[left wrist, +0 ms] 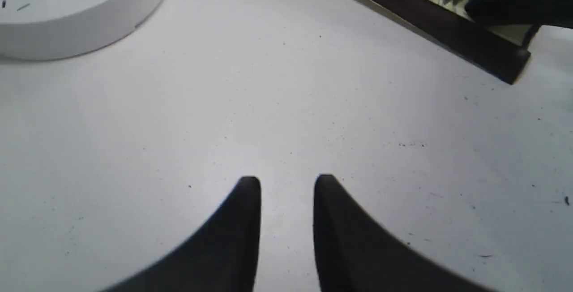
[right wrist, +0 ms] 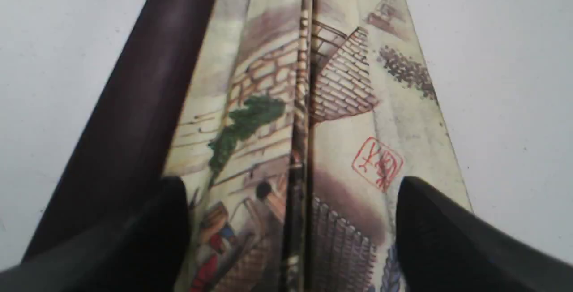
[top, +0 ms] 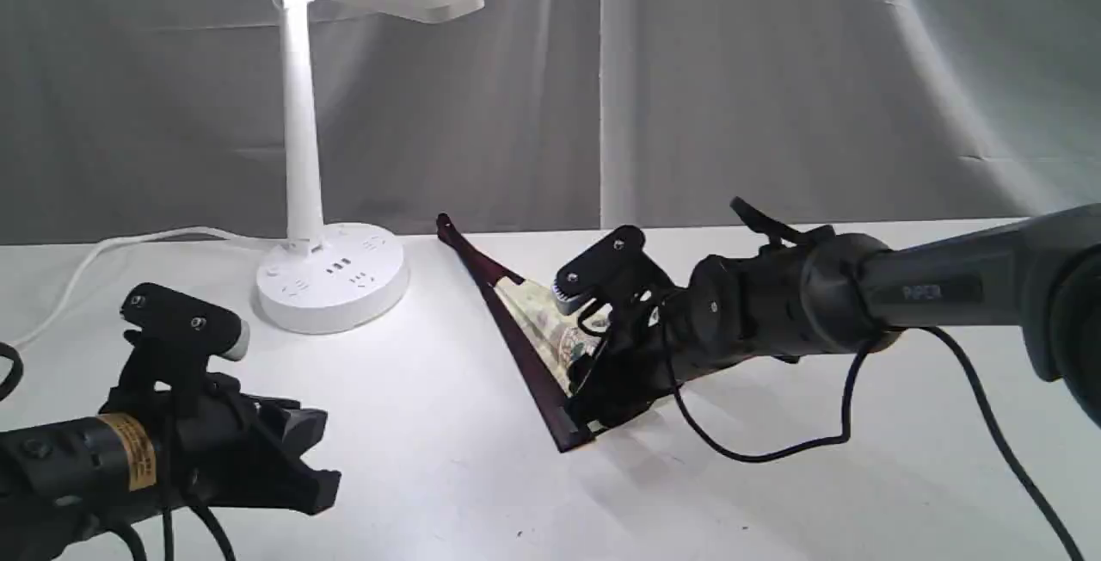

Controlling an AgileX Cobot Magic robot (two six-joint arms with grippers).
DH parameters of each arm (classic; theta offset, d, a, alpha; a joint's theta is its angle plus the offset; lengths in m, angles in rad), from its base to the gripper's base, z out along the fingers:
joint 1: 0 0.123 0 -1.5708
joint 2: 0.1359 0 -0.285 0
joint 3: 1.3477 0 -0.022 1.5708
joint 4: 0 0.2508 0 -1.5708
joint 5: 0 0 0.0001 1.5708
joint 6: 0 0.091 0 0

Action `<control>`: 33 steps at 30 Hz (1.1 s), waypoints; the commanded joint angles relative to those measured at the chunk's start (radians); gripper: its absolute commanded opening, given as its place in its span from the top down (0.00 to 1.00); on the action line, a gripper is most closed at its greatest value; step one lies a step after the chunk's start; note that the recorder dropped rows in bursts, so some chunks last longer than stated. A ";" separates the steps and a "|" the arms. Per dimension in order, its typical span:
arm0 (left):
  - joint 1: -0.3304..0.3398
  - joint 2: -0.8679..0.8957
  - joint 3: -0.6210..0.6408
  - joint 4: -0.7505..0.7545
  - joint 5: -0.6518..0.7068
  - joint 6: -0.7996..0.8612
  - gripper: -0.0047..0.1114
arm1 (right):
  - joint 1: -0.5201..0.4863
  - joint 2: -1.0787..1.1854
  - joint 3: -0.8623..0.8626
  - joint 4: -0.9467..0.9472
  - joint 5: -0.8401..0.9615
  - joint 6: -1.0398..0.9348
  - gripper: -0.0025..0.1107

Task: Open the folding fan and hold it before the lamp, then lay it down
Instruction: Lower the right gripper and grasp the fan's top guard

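Note:
The folding fan point(top: 540, 320) lies partly spread at the table's middle, its maroon guard point(top: 514, 335) slanting from the far pivot end to the near wide end. My right gripper point(top: 581, 346) reaches in from the right with its jaws open around the wide end. In the right wrist view its jaws point(right wrist: 291, 193) stand wide, one finger point(right wrist: 170, 211) on the maroon guard, the other at the painted leaf's point(right wrist: 340, 81) far edge. The lit white lamp point(top: 301, 157) stands at the back left. My left gripper point(left wrist: 287, 180) hovers low at the front left, empty, a narrow gap between its fingertips.
The lamp's round base point(left wrist: 67, 14) with sockets sits just beyond my left gripper, and its white cord point(top: 129, 243) trails off to the left. The fan's guard point(left wrist: 438, 23) crosses ahead of the left gripper. A grey curtain hangs behind the white table point(top: 430, 423).

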 commanded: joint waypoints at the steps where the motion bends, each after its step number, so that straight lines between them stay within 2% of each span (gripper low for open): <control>1: -0.008 0.001 -0.006 -0.008 0.000 0.006 0.77 | 0.001 0.016 -0.003 -0.024 0.000 -0.009 0.43; 3: -0.008 0.001 -0.006 -0.008 0.000 0.006 0.77 | 0.001 0.016 -0.003 -0.024 0.000 -0.009 0.48; 16: -0.008 0.001 -0.006 -0.022 -0.001 0.006 0.77 | 0.001 0.014 -0.003 -0.021 0.013 -0.007 0.96; 33: -0.008 0.001 -0.006 -0.024 -0.004 0.006 0.77 | 0.001 -0.102 -0.003 -0.031 0.098 -0.009 0.98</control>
